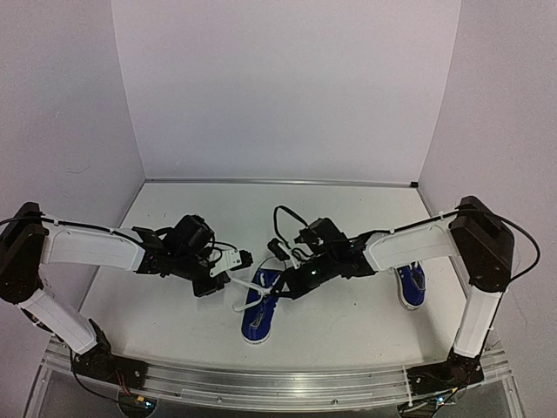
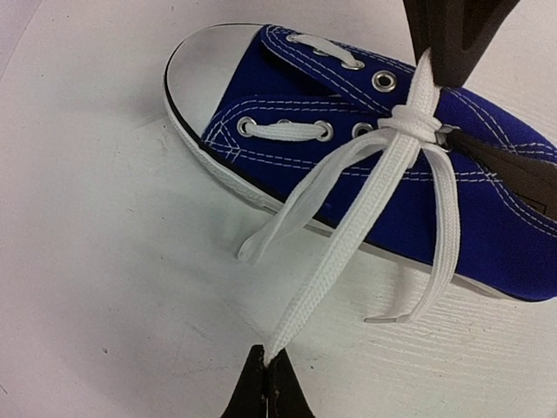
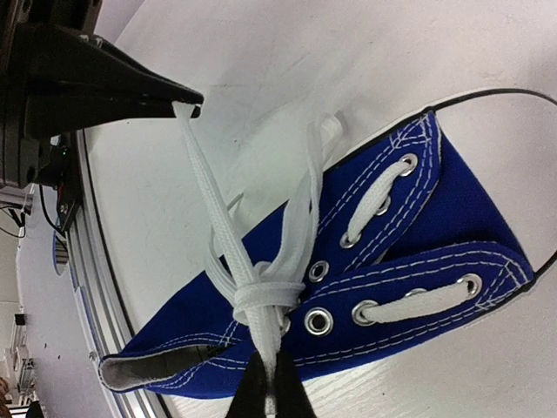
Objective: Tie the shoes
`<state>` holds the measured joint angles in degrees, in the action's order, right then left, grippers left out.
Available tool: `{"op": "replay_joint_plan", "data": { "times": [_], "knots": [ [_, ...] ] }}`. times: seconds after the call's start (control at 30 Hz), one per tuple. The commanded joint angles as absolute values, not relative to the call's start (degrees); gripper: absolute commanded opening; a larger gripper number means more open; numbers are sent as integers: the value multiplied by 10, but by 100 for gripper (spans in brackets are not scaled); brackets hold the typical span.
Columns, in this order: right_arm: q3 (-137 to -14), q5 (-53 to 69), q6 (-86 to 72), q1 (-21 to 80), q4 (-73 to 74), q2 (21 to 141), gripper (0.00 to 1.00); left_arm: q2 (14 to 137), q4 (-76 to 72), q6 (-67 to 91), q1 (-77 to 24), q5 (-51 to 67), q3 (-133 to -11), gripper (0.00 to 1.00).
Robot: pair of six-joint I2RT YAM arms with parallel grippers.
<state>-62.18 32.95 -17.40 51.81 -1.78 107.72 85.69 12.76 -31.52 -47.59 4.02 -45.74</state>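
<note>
A blue shoe (image 1: 259, 312) lies in the middle of the bench (image 1: 174, 322), between the two arms. The other shoe (image 1: 411, 284) sits well to the right, partly under the right arm. The left fingers (image 2: 264, 387) are clamped on a lace strand (image 2: 348, 252) drawn taut from the knot (image 2: 409, 122). The right fingers (image 3: 264, 387) are pinched tight on the lace just beside that knot. The step looks like cinching the knot. It calls for pulling both sides evenly and outward, low over the bench, so the shoe neither lifts nor drags and the lace does not slip free.
</note>
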Motion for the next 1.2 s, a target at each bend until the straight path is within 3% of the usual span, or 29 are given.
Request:
{"op": "replay_joint_plan", "data": {
  "times": [0.0,0.17,0.3,0.47,0.57,1.17],
  "knots": [
    [-644,301,-158,521,16,1039,0,857,100,-307,-473,56,-479,0],
    [-649,296,-146,521,58,1008,0,858,94,-312,-473,97,-476,0],
    [-651,310,-131,521,89,1013,0,852,84,-317,-473,125,-471,7],
    [-641,320,-119,521,119,1012,0,839,65,-320,-473,97,-453,33],
    [-630,319,-114,521,127,999,0,849,61,-324,-467,63,-448,42],
    [-623,307,-118,521,132,995,0,975,-7,-388,-437,193,-525,57]
  ]
}}
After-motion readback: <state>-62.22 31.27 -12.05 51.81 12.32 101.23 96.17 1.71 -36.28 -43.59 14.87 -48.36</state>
